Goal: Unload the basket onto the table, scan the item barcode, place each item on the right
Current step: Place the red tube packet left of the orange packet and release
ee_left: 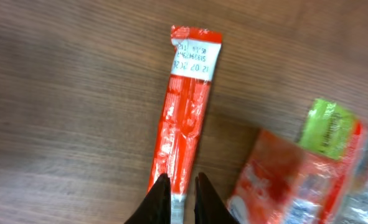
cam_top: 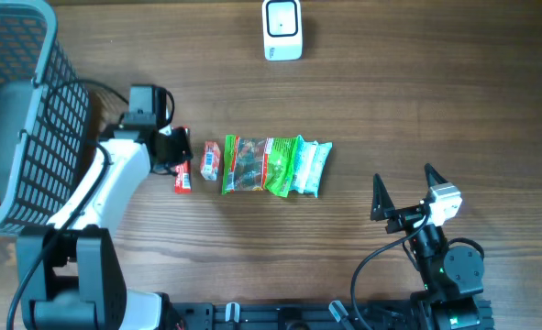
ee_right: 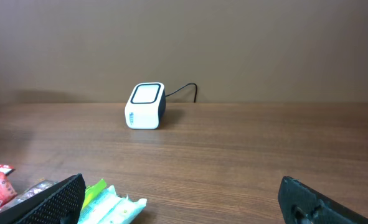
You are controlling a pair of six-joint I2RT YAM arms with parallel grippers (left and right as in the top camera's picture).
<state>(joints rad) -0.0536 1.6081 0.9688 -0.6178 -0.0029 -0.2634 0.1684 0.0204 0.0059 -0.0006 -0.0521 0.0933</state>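
Over seal end of long red foil sachet (ee_left: pixel 185 106): left gripper (ee_left: pixel 182 182), nearly shut, opening; sachet lies flat on wood table (ee_left: pixel 59 93), extending fwd from under it. Likely light, limp, slick, so hold crimped end. Far rt: right gripper (cam_top: pixel 404 181), jaws wide, empty.

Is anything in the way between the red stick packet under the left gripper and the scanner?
Nothing visible: bare table lies between the red stick packet and the scanner; the other packets sit to its side.

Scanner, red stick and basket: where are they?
scanner (cam_top: pixel 282 29), overhead view, on its top face.
red stick (ee_left: pixel 185 106), left wrist view, on its middle.
basket (cam_top: pixel 64 55), overhead view, on its mesh wall.
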